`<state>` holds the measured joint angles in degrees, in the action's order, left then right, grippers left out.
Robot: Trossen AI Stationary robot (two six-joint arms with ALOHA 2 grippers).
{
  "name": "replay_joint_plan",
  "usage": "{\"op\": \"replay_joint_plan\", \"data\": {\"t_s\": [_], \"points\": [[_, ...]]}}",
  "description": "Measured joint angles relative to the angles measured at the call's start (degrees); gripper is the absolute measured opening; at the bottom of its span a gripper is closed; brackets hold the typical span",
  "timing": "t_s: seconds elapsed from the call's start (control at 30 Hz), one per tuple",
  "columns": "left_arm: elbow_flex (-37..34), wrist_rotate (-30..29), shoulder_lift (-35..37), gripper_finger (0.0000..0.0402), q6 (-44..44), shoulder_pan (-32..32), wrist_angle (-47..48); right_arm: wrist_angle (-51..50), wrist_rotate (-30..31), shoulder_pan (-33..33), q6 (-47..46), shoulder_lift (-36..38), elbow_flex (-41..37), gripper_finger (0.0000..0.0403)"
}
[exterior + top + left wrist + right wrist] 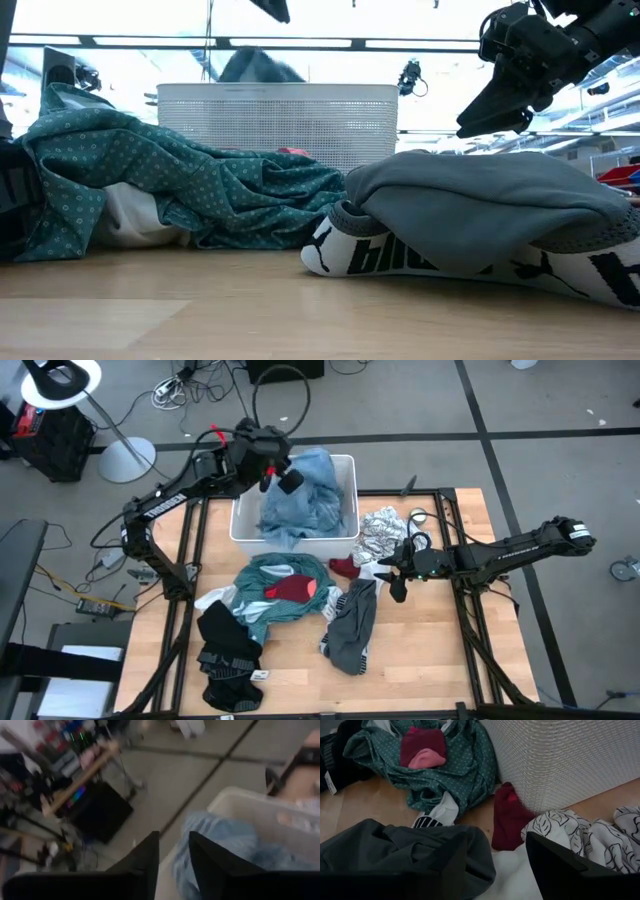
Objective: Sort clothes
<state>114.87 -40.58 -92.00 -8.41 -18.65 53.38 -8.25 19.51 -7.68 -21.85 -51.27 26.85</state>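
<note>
Seen from above, the left gripper (277, 472) hangs over the white tub (348, 463) at about 11 o'clock on the surface (440, 650). Its fingers stand a little apart in its wrist view, with nothing between them, and the light blue garment (305, 500) lies heaped in the tub directly below.

At the centre, the teal patterned garment (275, 585) sprawls on the surface with a red piece (292, 590) on top. The black clothes (225, 650) lie at about 7 o'clock. The grey garment (352, 622) stretches with its long axis running from 12 to 6 o'clock. A small dark red item (342, 568) sits just beside the tub's near corner.

The right gripper (392, 578) hovers at about 3 o'clock from the teal heap, jaws apart and holding nothing. The white-grey patterned cloth (380, 532) lies just toward 12 o'clock of it, and the grey garment toward 7 o'clock.

In my judgement the right arm is the nearer to every loose piece, so the next pick likely turns on that short reach down toward the grey garment or the dark red item.
</note>
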Motion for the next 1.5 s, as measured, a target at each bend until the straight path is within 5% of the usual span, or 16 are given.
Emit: {"op": "replay_joint_plan", "data": {"t_s": [0.3, 0.47, 0.63, 0.93, 1.03, 1.27, 1.5], "points": [[0.1, -1.7, 0.7, 0.0133, 7.5, 2.8, 19.7, 0.0, 0.0, 0.0, 0.0, 0.0, 0.0, 0.0203], [0.0, 2.9, 1.7, 0.0132, 13.4, 6.7, 26.4, 0.0, 0.0, 0.0, -0.4, 0.0, 0.0, 0.0203], [0.1, 8.6, 5.4, 0.0132, 17.3, 13.5, 29.1, 0.0, 0.0, 0.0, -0.5, 0.0, 0.0, 0.0203], [-0.6, 8.6, 11.3, 0.0131, 30.1, 29.8, 33.7, 0.0, 0.0, 0.0, -0.5, 0.0, 0.0, 0.0203], [-3.2, 7.3, 12.5, 0.0131, 32.5, 36.1, 33.3, 0.0, -0.1, 0.0, -1.1, 0.0, 0.0, 0.0203], [-16.0, -7.7, 15.8, 0.0131, 45.7, 48.9, 33.1, 0.0, -0.1, 0.0, -1.9, 0.0, 0.0, 0.0203], [-30.9, -8.7, 20.6, 0.0131, 55.1, 55.7, 26.7, -0.2, -0.2, 0.0, -4.9, -3.0, 0.0, 0.0203]]}}
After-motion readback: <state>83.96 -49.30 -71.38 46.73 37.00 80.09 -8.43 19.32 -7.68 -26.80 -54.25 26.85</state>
